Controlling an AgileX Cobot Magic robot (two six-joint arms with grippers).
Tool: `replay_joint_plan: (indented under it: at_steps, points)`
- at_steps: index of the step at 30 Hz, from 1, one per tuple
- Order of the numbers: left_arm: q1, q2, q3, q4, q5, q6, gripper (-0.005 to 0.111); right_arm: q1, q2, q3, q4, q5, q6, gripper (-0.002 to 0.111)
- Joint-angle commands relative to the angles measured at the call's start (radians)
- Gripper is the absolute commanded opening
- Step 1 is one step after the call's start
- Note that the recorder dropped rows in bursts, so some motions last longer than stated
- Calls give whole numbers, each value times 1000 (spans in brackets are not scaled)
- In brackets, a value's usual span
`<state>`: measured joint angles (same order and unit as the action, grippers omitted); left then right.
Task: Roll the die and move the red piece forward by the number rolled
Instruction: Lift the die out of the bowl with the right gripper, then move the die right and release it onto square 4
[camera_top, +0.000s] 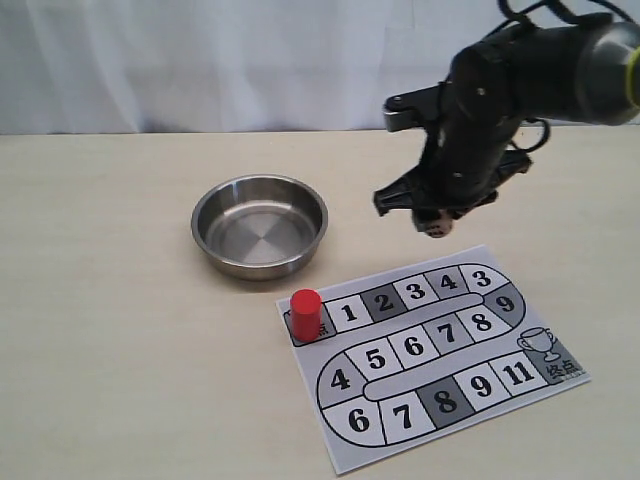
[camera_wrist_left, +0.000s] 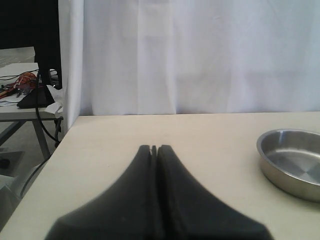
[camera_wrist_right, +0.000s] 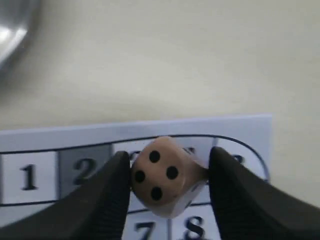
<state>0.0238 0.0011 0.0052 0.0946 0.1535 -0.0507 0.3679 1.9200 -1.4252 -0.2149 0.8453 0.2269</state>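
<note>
The tan die (camera_wrist_right: 165, 175) is pinched between my right gripper's (camera_wrist_right: 169, 172) two black fingers, a four-dot face toward the camera. It hangs in the air above the numbered board (camera_wrist_right: 40, 142). From outside, the right gripper (camera_top: 436, 224) hovers over the board's far edge with the die (camera_top: 436, 228) just showing below it. The red piece (camera_top: 306, 314), a glossy upright cylinder, stands on the board's (camera_top: 440, 350) start square at its left end. My left gripper (camera_wrist_left: 154, 148) is shut and empty, well above the table; it is out of the exterior view.
A steel bowl (camera_top: 260, 225) sits on the table left of the board and is empty; its rim (camera_wrist_left: 287, 160) also shows in the left wrist view. The table's left edge, with a side desk and cables (camera_wrist_left: 27, 90) beyond it, lies past the left gripper.
</note>
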Motion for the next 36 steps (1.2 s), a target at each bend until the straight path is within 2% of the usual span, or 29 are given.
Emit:
replay_joint_plan:
  at_steps: [1, 6, 13, 19, 25, 28, 31, 33, 36]
  points:
    - [0, -1, -5, -1, -12, -2, 0, -125, -72, 98, -56, -40, 20, 4]
    - [0, -1, -5, -1, -12, -2, 0, -262, -84, 151, -106, -63, 20, 4]
    - [0, -1, -5, -1, -12, -2, 0, -393, -84, 196, -218, -176, 20, 4]
    - [0, -1, -5, -1, -12, -2, 0, -468, -84, 196, -257, -280, 22, 4]
    - [0, -1, -5, -1, -12, -2, 0, -498, -67, 196, -179, -324, 11, 5]
    - [0, -1, -5, -1, -10, -2, 0, -498, -40, 196, -144, -338, -6, 11]
    - [0, -1, -5, -1, -10, -2, 0, -496, -10, 196, -59, -361, -20, 24]
    - [0, -1, -5, -1, -10, -2, 0, -488, 6, 196, 68, -369, -121, 31]
    - [0, -1, -5, -1, -10, -2, 0, -481, 28, 194, 514, -367, -508, 44]
